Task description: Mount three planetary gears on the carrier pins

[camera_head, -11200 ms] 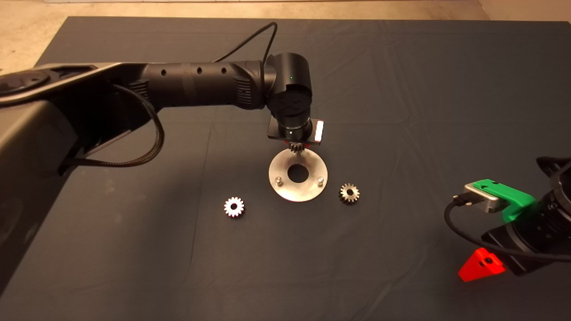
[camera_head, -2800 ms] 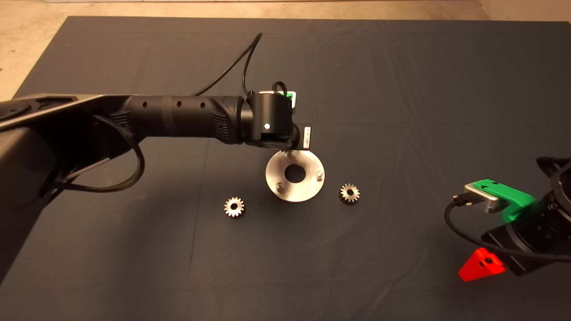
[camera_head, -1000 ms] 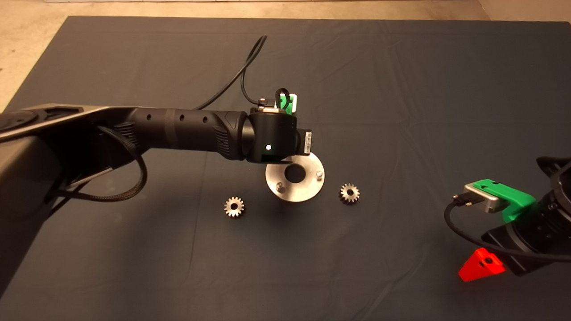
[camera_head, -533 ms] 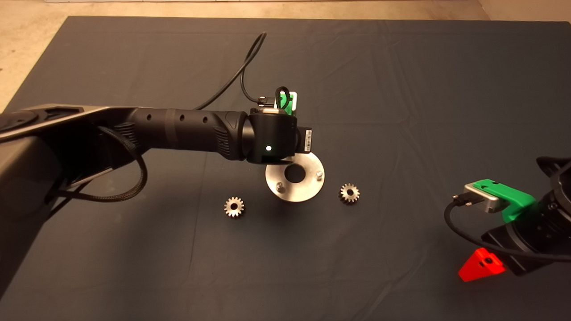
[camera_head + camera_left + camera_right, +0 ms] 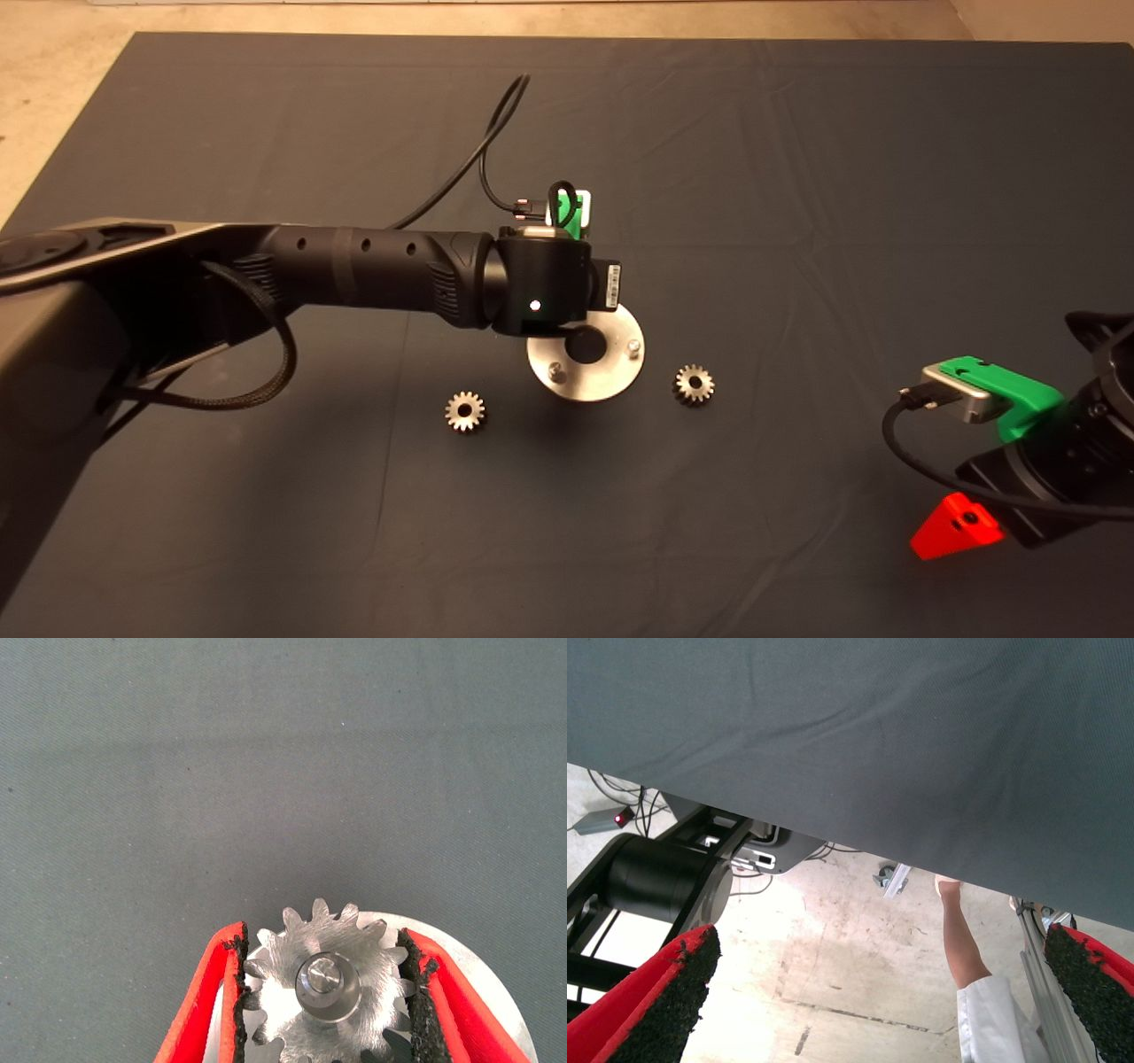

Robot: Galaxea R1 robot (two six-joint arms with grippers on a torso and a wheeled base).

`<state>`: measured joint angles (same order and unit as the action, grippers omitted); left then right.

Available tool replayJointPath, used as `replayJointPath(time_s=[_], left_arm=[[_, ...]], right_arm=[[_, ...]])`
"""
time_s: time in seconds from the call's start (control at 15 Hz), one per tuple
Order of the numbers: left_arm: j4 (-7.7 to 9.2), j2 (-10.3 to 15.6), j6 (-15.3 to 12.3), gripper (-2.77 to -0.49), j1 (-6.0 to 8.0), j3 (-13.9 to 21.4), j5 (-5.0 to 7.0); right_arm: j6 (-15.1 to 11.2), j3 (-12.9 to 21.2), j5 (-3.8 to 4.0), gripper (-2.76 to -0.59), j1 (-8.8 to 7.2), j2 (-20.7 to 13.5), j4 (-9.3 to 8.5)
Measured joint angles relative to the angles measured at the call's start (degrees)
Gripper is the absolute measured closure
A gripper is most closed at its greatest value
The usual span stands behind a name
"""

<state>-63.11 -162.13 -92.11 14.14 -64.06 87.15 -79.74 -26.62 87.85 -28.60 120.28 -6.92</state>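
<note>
The carrier disc (image 5: 611, 377) lies mid-mat, with two bare carrier pins (image 5: 555, 370) (image 5: 634, 346) showing. My left arm's wrist (image 5: 540, 288) covers the disc's far-left part. In the left wrist view, my left gripper (image 5: 321, 941) is shut on a planetary gear (image 5: 301, 1028), with a pad against its teeth on either side. That gear is held above the disc (image 5: 496, 1010) and a pin (image 5: 326, 979) shows through its bore. Two more planetary gears (image 5: 465, 412) (image 5: 695, 385) lie flat on the mat, one on each side of the disc. My right gripper (image 5: 873, 988) is parked, open and holding nothing.
The right arm waits at the mat's lower right edge, showing a red finger (image 5: 955, 525) and a green housing (image 5: 1019, 390). Its wrist view looks past the mat edge to the floor, a machine base (image 5: 656, 877) and a person's leg (image 5: 961, 939). The left arm's cable (image 5: 478, 142) loops over the far mat.
Over the last second the left wrist has shifted a little nearer over the disc. Since 11 s ago the wrist has turned and the disc has rotated slightly. The loose gears have not moved.
</note>
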Motion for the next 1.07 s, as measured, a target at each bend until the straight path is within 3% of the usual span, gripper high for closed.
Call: replayJointPath(time_s=[0.6,1.07], left_arm=[[-1.38,-1.15,-0.22,-0.88,-0.67,-0.02,0.11],[-1.44,-0.71,-0.22,-0.88,-0.67,-0.02,0.11]], right_arm=[[0.01,0.00,0.02,-2.73,0.02,0.00,-0.02],[0.00,0.00,0.00,-2.73,0.02,0.00,-0.02]])
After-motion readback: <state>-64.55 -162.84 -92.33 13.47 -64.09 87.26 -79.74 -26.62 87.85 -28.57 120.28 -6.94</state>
